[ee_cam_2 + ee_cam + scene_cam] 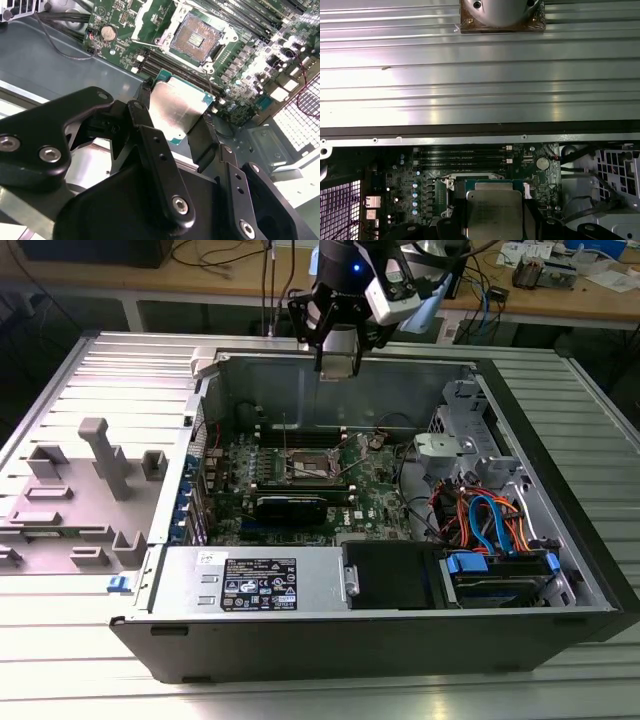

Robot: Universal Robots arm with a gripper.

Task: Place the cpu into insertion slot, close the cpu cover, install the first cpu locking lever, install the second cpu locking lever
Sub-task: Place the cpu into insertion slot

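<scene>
My gripper (338,362) hangs above the open computer case, near its back wall, and is shut on the cpu. The cpu (175,100) is a flat silver-grey square on a green carrier edge, pinched between two black fingers (202,137) at opposite sides. It also shows as the cpu (494,212) in the first wrist view. The insertion slot (196,39) lies below on the green motherboard (370,485), with a dark centre and silver rim, uncovered. The cpu cover (150,22) appears swung open beside the slot. The held chip is apart from the slot, well above the board.
Long black memory slots (175,70) run beside the socket. A black card with a heatsink (290,505), a silver-grey power supply (250,580), drive bays and bundled cables (490,520) stand in the case. A grey fixture (100,455) stands on the table at the exterior view's left.
</scene>
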